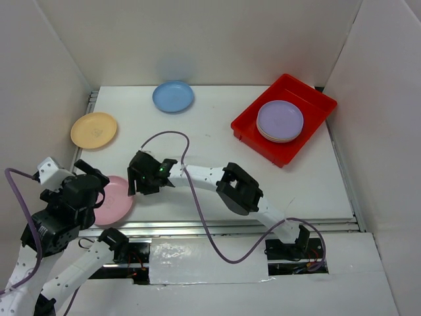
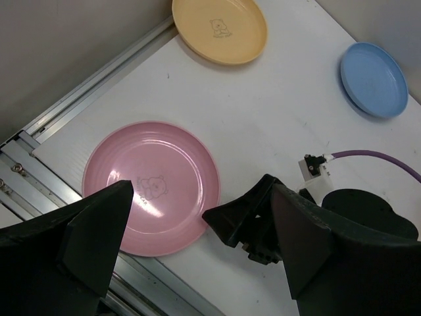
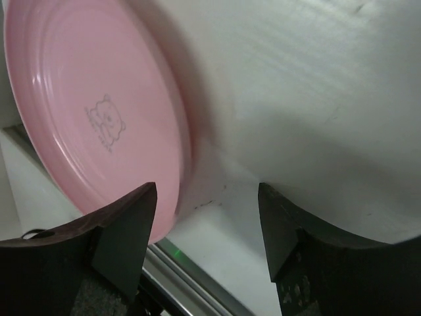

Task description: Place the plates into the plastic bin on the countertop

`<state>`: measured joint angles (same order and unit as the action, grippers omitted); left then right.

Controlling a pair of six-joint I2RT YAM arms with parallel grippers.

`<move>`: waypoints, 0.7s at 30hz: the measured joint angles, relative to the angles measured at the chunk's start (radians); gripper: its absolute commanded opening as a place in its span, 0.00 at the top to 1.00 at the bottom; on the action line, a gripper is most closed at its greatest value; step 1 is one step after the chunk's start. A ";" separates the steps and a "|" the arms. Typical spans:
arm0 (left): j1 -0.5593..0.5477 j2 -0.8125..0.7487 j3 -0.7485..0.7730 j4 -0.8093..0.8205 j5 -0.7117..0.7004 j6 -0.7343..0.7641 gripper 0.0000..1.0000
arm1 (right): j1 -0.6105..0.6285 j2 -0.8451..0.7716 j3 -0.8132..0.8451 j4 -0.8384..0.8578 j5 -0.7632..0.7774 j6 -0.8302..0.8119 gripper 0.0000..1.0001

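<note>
A pink plate lies flat near the front left of the countertop. My right gripper is low at the plate's right rim and open. The rim sits between its jaws, close to the left finger. My left gripper hangs wide open above the same plate, holding nothing. A yellow plate and a blue plate lie further back. The red plastic bin at the back right holds a stack of plates with a lilac one on top.
White walls close in the left, back and right sides. A metal rail runs along the near edge, just in front of the pink plate. A purple cable loops over the right arm. The right gripper's black fingers show in the left wrist view.
</note>
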<state>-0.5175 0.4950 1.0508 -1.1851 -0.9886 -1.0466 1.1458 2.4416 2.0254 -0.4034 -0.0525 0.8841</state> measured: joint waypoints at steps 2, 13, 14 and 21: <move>0.000 0.006 -0.003 0.009 0.003 0.004 0.01 | -0.016 0.006 0.014 -0.018 0.005 0.006 0.30; 0.000 -0.002 -0.011 0.050 0.025 0.050 0.01 | -0.037 0.082 0.129 -0.061 -0.011 0.017 0.51; 0.000 -0.002 -0.011 0.051 0.026 0.052 0.01 | -0.036 0.082 0.129 -0.062 -0.013 0.018 0.52; 0.000 -0.002 -0.017 0.063 0.032 0.057 0.01 | -0.036 0.084 0.129 -0.058 -0.059 0.005 0.72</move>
<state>-0.5175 0.4931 1.0336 -1.1221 -0.9565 -0.9897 1.1099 2.5259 2.1540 -0.4618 -0.1112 0.8886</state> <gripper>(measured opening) 0.993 0.319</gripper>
